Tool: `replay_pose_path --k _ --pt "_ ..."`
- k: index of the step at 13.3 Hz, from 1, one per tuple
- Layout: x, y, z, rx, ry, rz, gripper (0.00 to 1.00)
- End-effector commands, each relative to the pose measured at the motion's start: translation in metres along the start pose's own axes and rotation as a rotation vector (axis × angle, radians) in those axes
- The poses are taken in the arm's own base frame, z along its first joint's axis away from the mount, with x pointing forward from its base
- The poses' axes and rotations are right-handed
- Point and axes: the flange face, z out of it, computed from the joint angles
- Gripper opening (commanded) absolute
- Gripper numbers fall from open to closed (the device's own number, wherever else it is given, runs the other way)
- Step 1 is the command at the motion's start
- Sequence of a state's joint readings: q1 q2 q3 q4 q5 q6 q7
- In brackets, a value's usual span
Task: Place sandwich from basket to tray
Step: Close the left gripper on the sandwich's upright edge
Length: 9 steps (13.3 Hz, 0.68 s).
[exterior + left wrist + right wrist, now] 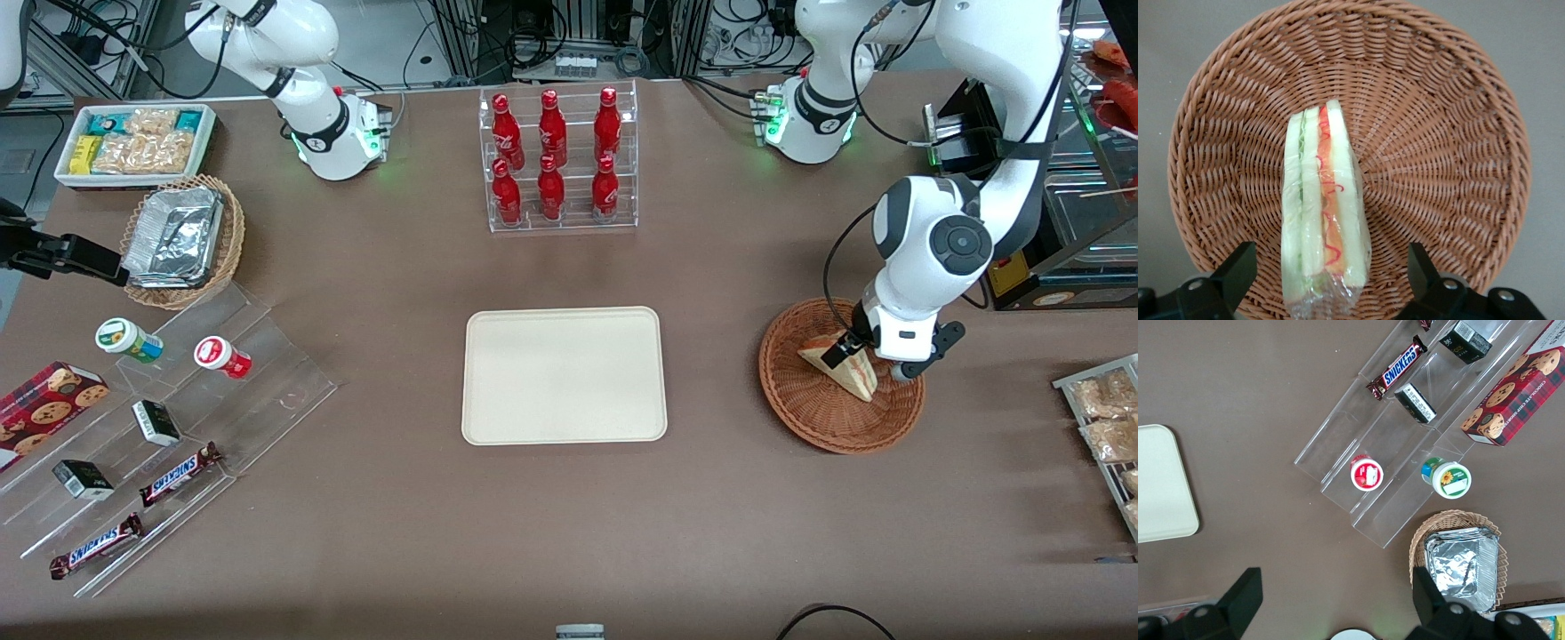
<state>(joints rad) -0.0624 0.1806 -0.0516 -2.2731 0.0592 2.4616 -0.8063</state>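
The sandwich (845,366) lies in the basket (800,404) at the right of the front frame, a wrapped wedge of pale bread with red and green filling showing along its cut edge. My arm bends down over the basket from the upper right, the wrist pointing almost straight down. My gripper (855,354) hangs over the basket, still well above the wedge. In the wrist view my fingers (1235,270) stand apart, one on each side of the sandwich (1325,213), with a gap between each and the wrapping, so they clamp nothing.

The basket (1451,127) is round and shallow, reddish-brown wicker woven in rings that spread out from its middle. Clear film wraps the sandwich and crinkles at its wide end. The tray (564,375) sits mid-frame in the front view, flat, cream-white, rectangular, with rounded corners and a low rim. It is well apart from the basket, with bare brown tabletop (711,498) between them.

At the top middle of the front frame a clear rack of red bottles (556,160) stands farther from the camera than the tray. At the left, toward the parked arm's end, a tan wicker basket with foil trays (178,236) sits above a clear stepped stand (178,427) that carries small cups, boxes and Snickers bars (178,474).
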Motion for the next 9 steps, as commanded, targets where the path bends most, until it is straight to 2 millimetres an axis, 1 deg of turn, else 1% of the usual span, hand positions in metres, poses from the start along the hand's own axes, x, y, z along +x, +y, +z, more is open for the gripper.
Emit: replay_pose_path --k 1,5,6,8,9 --pt "-0.001 -0.002 0.008 0.002 -0.002 -0.014 1.00" --pt "-0.004 -0.006 0.026 0.014 -0.016 -0.015 0.98" --pt "-0.004 -0.006 0.026 0.015 -0.018 -0.015 0.85" --pt "-0.003 -0.006 0.026 0.015 -0.018 -0.027 0.40" --pt "-0.003 -0.005 0.025 0.014 -0.016 -0.033 0.25"
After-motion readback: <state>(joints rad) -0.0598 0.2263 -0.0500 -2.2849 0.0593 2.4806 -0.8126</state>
